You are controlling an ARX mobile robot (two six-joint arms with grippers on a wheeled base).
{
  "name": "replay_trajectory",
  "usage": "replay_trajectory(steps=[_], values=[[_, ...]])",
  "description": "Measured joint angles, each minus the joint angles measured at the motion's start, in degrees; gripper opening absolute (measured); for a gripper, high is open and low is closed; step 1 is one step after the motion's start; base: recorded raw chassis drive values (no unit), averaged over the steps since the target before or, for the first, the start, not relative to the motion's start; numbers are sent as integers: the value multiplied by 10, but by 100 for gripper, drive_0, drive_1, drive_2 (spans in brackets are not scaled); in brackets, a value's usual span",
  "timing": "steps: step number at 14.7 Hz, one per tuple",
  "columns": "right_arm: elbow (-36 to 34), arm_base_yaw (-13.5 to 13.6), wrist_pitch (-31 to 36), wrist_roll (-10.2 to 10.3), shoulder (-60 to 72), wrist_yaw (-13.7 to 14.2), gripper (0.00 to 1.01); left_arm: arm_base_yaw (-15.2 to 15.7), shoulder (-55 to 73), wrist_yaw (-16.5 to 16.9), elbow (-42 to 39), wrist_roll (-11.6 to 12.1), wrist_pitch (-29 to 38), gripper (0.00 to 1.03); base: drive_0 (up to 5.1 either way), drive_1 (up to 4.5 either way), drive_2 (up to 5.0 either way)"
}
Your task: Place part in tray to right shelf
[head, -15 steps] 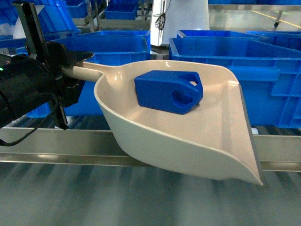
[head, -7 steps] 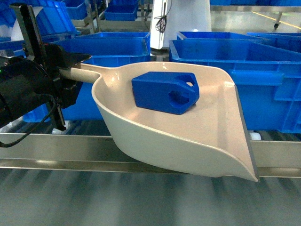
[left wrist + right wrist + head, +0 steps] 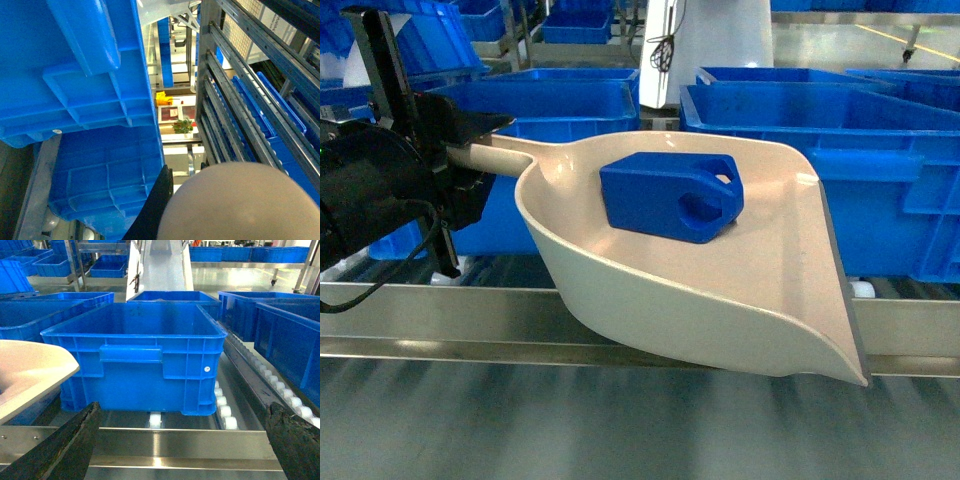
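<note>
The cream-white tray [image 3: 720,290] hangs tilted in front of the right shelf [image 3: 440,310], its lip toward the lower right. The blue part [image 3: 670,195] lies inside the tray near the handle end, holes facing right. My left gripper [image 3: 460,155] is shut on the tray's handle [image 3: 500,155] at the left. In the left wrist view, the rounded handle end [image 3: 240,205] fills the bottom, beside one black finger [image 3: 159,210]. My right gripper [image 3: 180,442] is open and holds nothing, facing the shelf's front rail [image 3: 175,445]. The tray's edge [image 3: 30,370] shows at its left.
Large blue crates [image 3: 840,130] stand on the shelf's white rollers [image 3: 225,412] just behind the tray; one crate [image 3: 135,355] is straight ahead of the right gripper. More crates and racks [image 3: 240,110] stand farther back. A white column [image 3: 710,40] rises behind.
The tray with the part drifted slightly left and down over the first half second. Since then nothing has visibly moved.
</note>
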Motion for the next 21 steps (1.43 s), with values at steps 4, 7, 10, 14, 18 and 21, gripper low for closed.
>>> replay_trajectory(steps=[4, 7, 10, 14, 18, 21], values=[[0, 0, 0, 0, 0, 0, 98, 0, 0, 0, 0, 0, 0, 13, 0, 0, 0], [0, 0, 0, 0, 0, 0, 98, 0, 0, 0, 0, 0, 0, 13, 0, 0, 0], [0, 0, 0, 0, 0, 0, 98, 0, 0, 0, 0, 0, 0, 13, 0, 0, 0], [0, 0, 0, 0, 0, 0, 98, 0, 0, 0, 0, 0, 0, 13, 0, 0, 0], [0, 0, 0, 0, 0, 0, 98, 0, 0, 0, 0, 0, 0, 13, 0, 0, 0], [0, 0, 0, 0, 0, 0, 98, 0, 0, 0, 0, 0, 0, 13, 0, 0, 0]])
